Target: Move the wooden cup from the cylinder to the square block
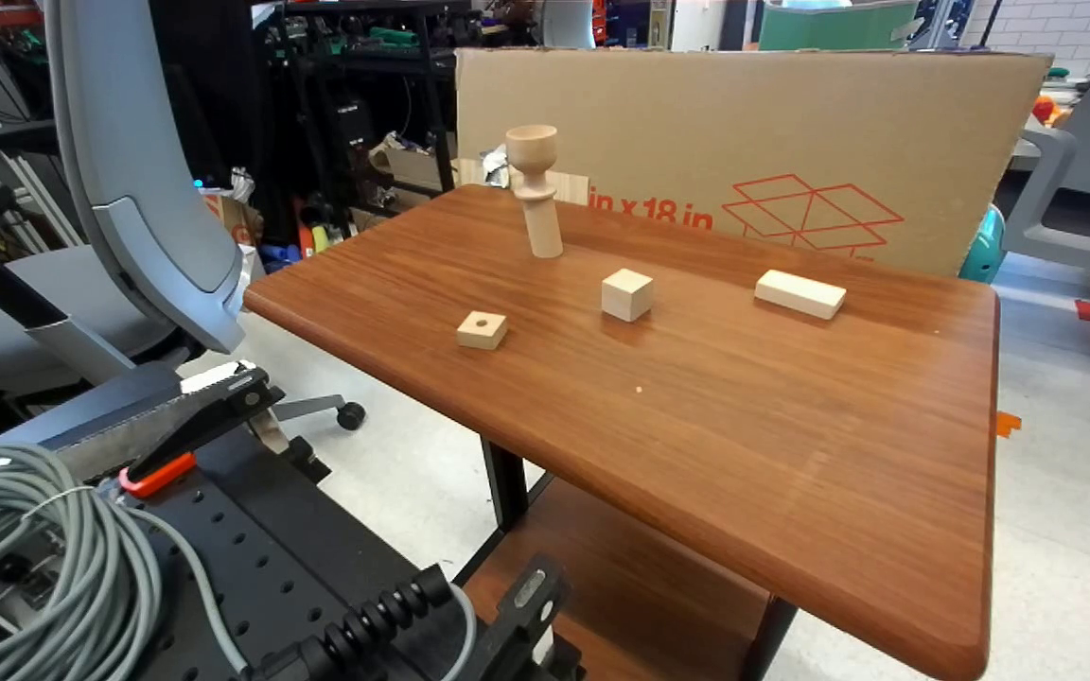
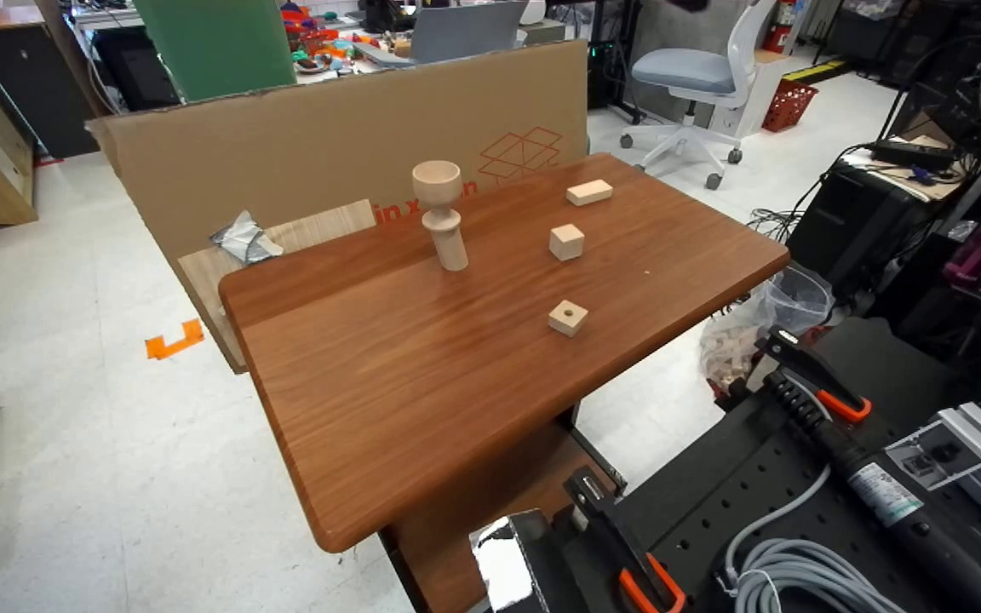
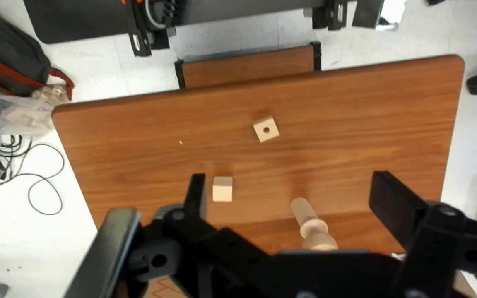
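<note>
A black gripper (image 3: 289, 186) is nearest, two fingers wide apart. In an exterior view, a pale round wooden cup (image 2: 438, 191), mouth up, inside partly hidden, stands on a slim pale wooden cylinder (image 2: 452, 250) at the far side of a brown wooden table (image 2: 405, 358), left of a nearer flat, pale wooden square block (image 2: 569, 323).

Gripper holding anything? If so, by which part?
Nothing held: the gripper is open in the wrist view; the wooden cup sits on the cylinder, untouched in both exterior views.
</note>
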`<state>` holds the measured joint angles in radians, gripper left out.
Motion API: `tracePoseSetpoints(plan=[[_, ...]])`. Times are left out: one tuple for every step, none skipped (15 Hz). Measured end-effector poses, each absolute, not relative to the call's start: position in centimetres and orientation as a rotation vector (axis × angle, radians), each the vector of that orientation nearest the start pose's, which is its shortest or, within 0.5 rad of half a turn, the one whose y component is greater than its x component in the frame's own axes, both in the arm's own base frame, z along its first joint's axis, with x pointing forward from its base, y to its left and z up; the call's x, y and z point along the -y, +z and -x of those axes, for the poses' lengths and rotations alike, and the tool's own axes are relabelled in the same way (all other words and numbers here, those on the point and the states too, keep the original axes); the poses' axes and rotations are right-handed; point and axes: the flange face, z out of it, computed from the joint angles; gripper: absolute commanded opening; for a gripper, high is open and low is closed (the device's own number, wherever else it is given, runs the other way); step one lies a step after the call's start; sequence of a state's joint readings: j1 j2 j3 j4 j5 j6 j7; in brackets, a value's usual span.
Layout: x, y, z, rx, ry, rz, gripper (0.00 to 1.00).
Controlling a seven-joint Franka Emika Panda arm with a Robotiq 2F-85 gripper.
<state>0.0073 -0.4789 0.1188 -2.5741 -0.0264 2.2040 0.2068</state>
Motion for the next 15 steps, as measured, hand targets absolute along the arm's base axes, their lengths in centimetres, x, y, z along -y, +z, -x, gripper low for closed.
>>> tracePoseSetpoints(plan=[[-5.2, 43.1, -41.4, -0.118, -0.212, 3.182, 1.00], [-5.5, 42.9, -43.0, -0.112, -0.225, 3.173, 1.00], [-5.7, 42.5, -44.6, -0.108, -0.228, 3.166, 1.00], [-5.9, 42.1, -46.2, -0.102, -0.226, 3.160, 1.00], [-6.2, 41.6, -47.7, -0.092, -0.216, 3.162, 1.00], [-6.4, 41.2, -49.2, -0.075, -0.206, 3.169, 1.00], [-6.8, 40.7, -50.5, -0.052, -0.199, 3.178, 1.00], [-7.2, 40.2, -51.8, -0.025, -0.194, 3.188, 1.00], [-7.7, 39.7, -52.9, 0.003, -0.189, 3.196, 1.00], [-8.2, 39.2, -54.0, 0.031, -0.185, 3.205, 1.00], [-8.7, 38.7, -55.0, 0.059, -0.183, 3.215, 1.00], [-9.2, 38.1, -56.0, 0.078, -0.175, 3.219, 1.00], [-9.6, 37.5, -57.0, 0.085, -0.167, 3.218, 1.00], [-9.9, 37.0, -57.9, 0.088, -0.161, 3.215, 1.00], [-10.2, 36.5, -58.7, 0.089, -0.154, 3.213, 1.00]])
